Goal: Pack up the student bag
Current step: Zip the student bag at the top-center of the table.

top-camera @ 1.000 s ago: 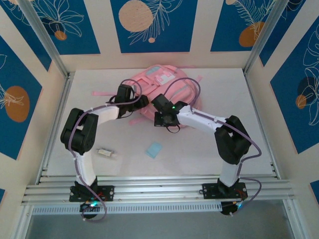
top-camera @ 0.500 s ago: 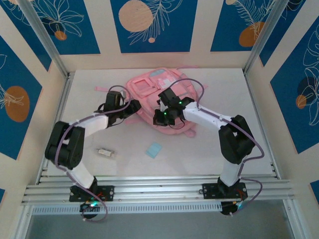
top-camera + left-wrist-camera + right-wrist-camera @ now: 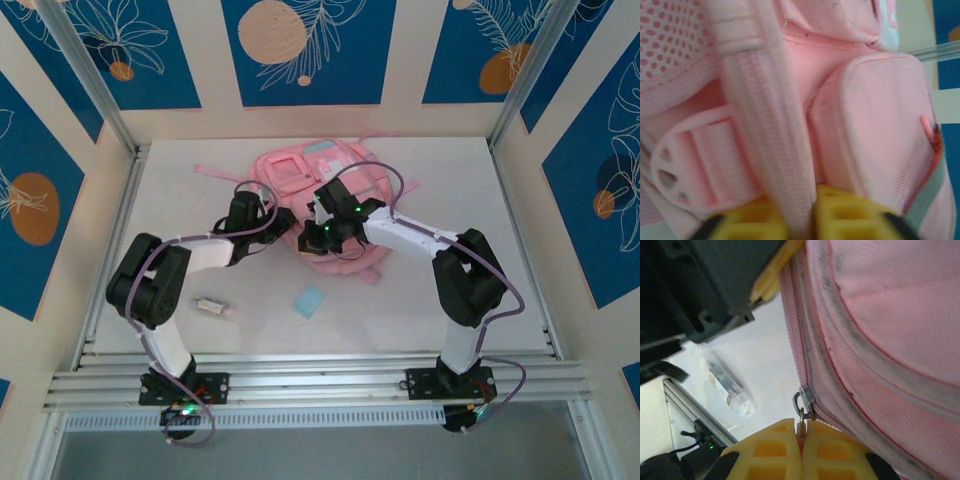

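Plenty of room on the right of the table (image 3: 525, 200), past the right arm's elbow, and in the far-left corner, bar a loose pink strap (image 3: 213, 171) trailing there. The student bag (image 3: 300, 165) hogs the far middle. Its near edge is the tight spot: the left gripper (image 3: 799, 220) is pinched on a webbing strap (image 3: 765, 125) and the right gripper (image 3: 801, 445) on the zipper pull (image 3: 802, 407), close together. Nearer in, a small tube (image 3: 212, 308) and a blue card (image 3: 310, 300) lie in the way.
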Available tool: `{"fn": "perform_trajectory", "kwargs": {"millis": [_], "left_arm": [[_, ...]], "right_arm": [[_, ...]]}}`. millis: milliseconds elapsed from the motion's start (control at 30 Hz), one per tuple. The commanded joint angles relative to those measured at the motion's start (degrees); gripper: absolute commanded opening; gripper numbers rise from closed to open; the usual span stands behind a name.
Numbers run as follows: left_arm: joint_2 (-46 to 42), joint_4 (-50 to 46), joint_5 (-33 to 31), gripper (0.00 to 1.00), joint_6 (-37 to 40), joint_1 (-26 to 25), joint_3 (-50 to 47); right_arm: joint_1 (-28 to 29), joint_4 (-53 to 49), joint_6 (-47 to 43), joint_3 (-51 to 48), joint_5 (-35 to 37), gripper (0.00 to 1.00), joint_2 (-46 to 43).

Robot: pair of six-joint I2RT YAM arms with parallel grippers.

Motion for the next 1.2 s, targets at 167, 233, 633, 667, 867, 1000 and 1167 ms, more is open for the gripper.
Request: {"fn": "perform_trajectory", "kwargs": {"millis": [167,233,633,667,867,1000,1167], "left_arm": [[-1.65,-7.53,-1.50,0.00,10.08,2.07,3.37],[-2.27,-11.02,-0.25,0.00,12.68,2.95,4.52],[4.48,-26.23,4.12,0.08,23.63,10.78,18.73],[5.25,-27.43,4.53,0.29,23.14,11.02,20.41],[-1.29,-26.17,4.51,0.67,18.91,10.85,15.25],[-10.65,-22.93,3.46,0.75,15.05,10.28,5.25],[-18.42,-20.54,2.09,0.76,9.70,7.31,-4.80]], "right_arm": [[-2.53,-20.72,-15.52,-3.80,6.70,0.00,-6.36],[-5.29,-22.22,-17.63,-4.45,8.62,0.00,-7.54],[-18.89,-21.85,-22.61,-0.80,16.66,0.00,-6.27],[-18.34,-20.39,-22.11,-0.99,13.33,0.00,-6.55],[-12.53,-7.84,-15.84,-2.42,-2.40,0.00,-5.21],[-8.45,-1.91,-12.21,-0.36,-3.82,0.00,-3.07],[-5.56,1.76,-8.89,5.37,-7.01,0.00,1.26]]}}
